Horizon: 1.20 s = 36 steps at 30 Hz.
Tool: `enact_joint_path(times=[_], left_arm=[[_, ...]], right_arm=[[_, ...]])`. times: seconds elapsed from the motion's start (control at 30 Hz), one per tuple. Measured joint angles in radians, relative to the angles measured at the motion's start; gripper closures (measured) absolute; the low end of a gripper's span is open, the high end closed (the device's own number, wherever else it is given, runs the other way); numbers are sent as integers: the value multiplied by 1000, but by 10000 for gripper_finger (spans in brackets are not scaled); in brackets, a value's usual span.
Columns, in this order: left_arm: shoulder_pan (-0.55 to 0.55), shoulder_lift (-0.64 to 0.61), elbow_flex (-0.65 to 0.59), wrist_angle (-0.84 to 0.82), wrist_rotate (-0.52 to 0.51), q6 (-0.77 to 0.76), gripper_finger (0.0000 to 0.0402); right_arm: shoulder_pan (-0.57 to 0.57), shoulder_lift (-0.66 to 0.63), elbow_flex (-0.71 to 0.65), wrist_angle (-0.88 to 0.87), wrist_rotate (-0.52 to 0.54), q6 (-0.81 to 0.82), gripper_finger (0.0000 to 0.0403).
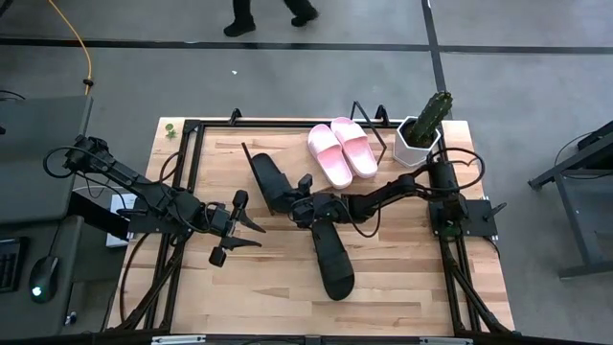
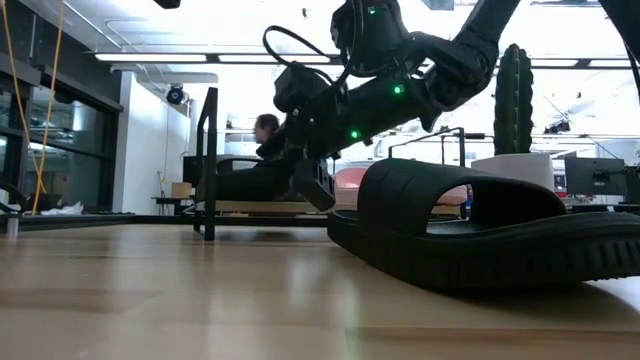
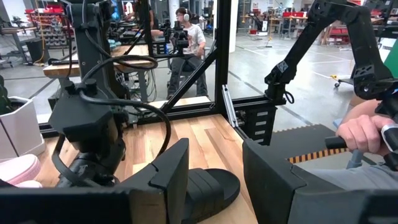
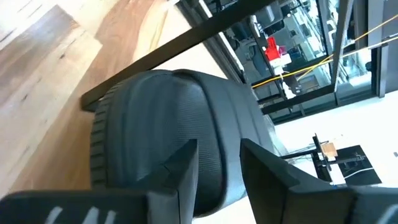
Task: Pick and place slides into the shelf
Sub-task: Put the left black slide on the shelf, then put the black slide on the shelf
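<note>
The tabletop (image 1: 402, 278) was light wood with visible grain and a faint sheen, edged by a matt black metal frame (image 1: 189, 163). The two black slides, one low in the frame's centre (image 1: 332, 257) and one above it (image 1: 271, 179), looked like matt moulded rubber or foam, the strap finely ribbed. The two pink slides (image 1: 343, 150) at upper centre were smooth and matt. A white pot (image 1: 418, 144), smooth and slightly glossy, held a bumpy green cactus (image 1: 432, 115). Both arms wore dark matt plastic housings.
</note>
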Motion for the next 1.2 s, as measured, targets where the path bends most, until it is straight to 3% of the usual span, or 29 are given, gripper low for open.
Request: enact_joint_path(times=[0.43, 0.93, 1.2], left_arm=[[0, 0, 0, -1, 0, 0, 268], [0, 0, 0, -1, 0, 0, 268], [0, 0, 0, -1, 0, 0, 268]], right_arm=[[39, -63, 1, -74, 34, 14, 294], [150, -242, 1, -170, 98, 59, 294], [259, -328, 1, -196, 234, -11, 294]])
